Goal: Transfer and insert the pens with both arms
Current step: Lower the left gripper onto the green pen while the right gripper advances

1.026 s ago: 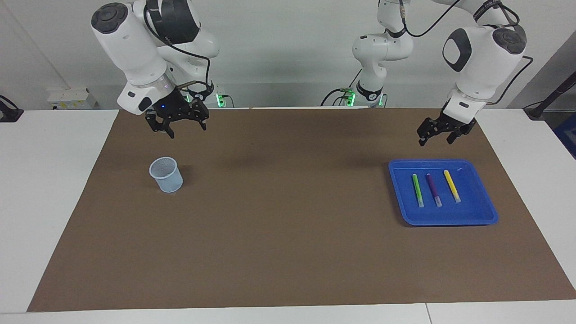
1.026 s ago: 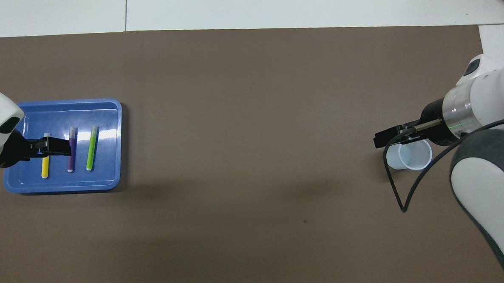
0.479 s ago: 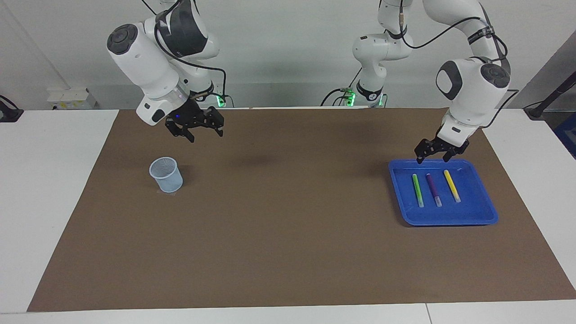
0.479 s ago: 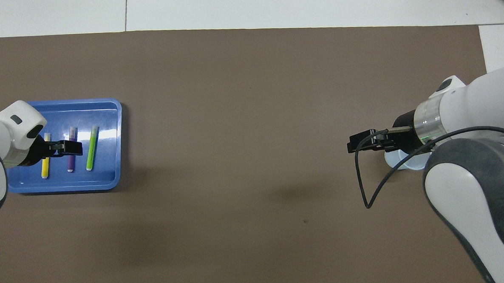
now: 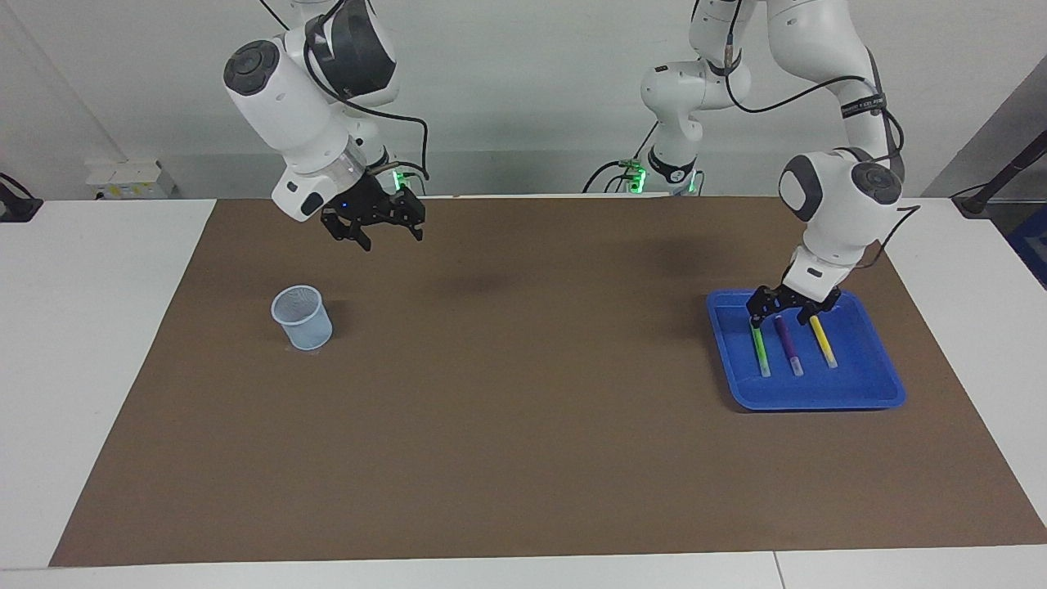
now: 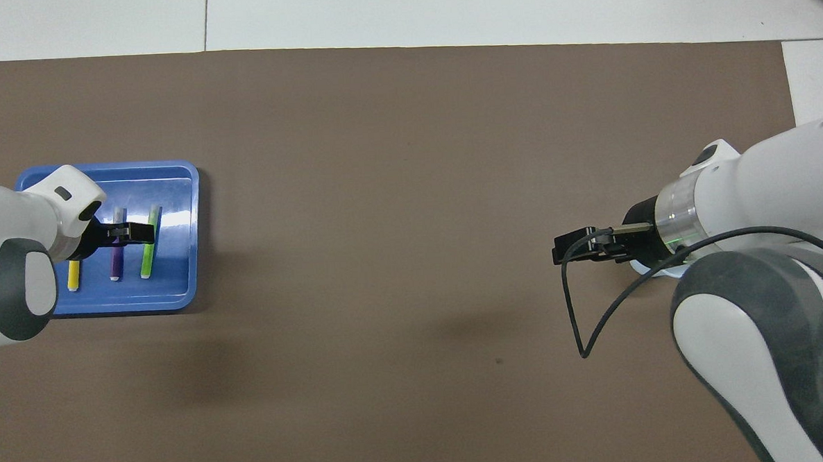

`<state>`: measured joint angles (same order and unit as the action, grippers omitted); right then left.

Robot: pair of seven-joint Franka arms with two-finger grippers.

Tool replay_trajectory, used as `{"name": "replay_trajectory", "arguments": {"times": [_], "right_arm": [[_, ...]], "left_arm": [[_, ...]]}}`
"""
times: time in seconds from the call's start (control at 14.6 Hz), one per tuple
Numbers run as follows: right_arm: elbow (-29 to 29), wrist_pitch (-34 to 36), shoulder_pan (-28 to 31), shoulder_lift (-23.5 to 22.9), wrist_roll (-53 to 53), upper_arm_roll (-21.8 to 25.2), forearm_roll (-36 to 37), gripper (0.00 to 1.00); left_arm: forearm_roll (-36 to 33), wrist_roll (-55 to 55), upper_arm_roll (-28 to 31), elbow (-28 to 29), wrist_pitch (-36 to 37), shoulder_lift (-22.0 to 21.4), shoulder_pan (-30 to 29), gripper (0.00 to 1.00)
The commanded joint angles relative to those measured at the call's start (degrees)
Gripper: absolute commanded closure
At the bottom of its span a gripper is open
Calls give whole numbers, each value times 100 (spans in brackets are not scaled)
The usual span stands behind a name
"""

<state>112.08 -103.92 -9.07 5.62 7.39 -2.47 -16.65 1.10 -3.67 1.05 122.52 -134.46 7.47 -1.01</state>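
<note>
Three pens lie side by side in a blue tray (image 5: pixel 818 401): green (image 5: pixel 760 348), purple (image 5: pixel 789 348) and yellow (image 5: pixel 822 342). My left gripper (image 5: pixel 781 317) is open and low over the pens' ends nearer the robots, one fingertip on each side of the purple pen and holding nothing. The overhead view shows the left gripper (image 6: pixel 134 233) across the purple pen (image 6: pixel 115 261), between the yellow pen (image 6: pixel 74 273) and the green pen (image 6: pixel 150 253). My right gripper (image 5: pixel 391 240) hangs open and empty over the brown mat.
A pale blue mesh cup (image 5: pixel 303 317) stands upright on the mat toward the right arm's end. In the overhead view the right arm hides most of the cup (image 6: pixel 656 269). A brown mat (image 5: pixel 523 409) covers the white table.
The left gripper has come down from above the tray's edge to just over the pens. The right gripper has shifted from over the cup toward the table's middle. Both stayed open.
</note>
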Motion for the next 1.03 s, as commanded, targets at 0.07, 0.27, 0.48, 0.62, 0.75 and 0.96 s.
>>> {"name": "replay_trajectory", "arguments": {"times": [0.07,0.27,0.48,0.62,0.75,0.96], "right_arm": [[332,-75,2,255,61,1,-119,0],[340,-75,-15,264,70,1,-119,0],[349,-75,2,264,70,1,-136,0],[489,-84,2,343,358,-8,-468,0],[578,-163,-7,387,841,-8,-611,0],[569,-181,-112,387,957,-8,-611,0]], "left_arm": [[-75,-72,-34,9,-397,290,-23,0],[-75,-2,-43,-9,-668,509,48,0],[-75,-11,-43,0,-863,651,57,0],[-75,-19,-43,-9,-889,686,57,3],[-75,-11,-43,0,-951,712,65,8],[-75,16,-43,0,-951,712,109,14]]}}
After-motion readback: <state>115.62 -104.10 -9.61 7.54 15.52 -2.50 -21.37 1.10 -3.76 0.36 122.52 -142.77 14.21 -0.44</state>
